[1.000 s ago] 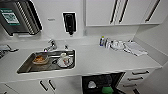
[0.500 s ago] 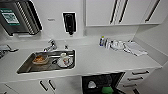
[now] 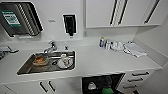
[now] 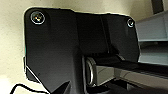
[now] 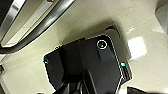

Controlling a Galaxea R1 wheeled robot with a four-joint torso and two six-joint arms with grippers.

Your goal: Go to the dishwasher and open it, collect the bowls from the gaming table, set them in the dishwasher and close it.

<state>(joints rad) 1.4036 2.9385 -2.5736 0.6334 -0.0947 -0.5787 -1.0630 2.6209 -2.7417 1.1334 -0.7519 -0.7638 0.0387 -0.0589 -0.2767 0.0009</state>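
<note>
White kitchenette counter (image 3: 100, 62), sink (image 3: 27, 68) holding dishes. Dishwasher (image 3: 102, 83) open below (dark racks inside); door likely heavy, stiff, best gripped at top edge. Cannot tell either gripper's state.

I count one stainless sink (image 3: 25, 70) set into one white surface (image 3: 100, 62), with one faucet (image 3: 51, 47) behind it. In the sink I see one bowl (image 3: 40, 60) with orange contents and one plate (image 3: 65, 63). One dishwasher (image 3: 102, 83) stands open below, holding one green item (image 3: 108, 90) and one white bowl (image 3: 92, 86). On the wall I count one dark dispenser (image 3: 69, 24) and one paper-towel dispenser (image 3: 18, 18). The small bottles (image 3: 105, 43) by the wall are too blurred to count.
</note>
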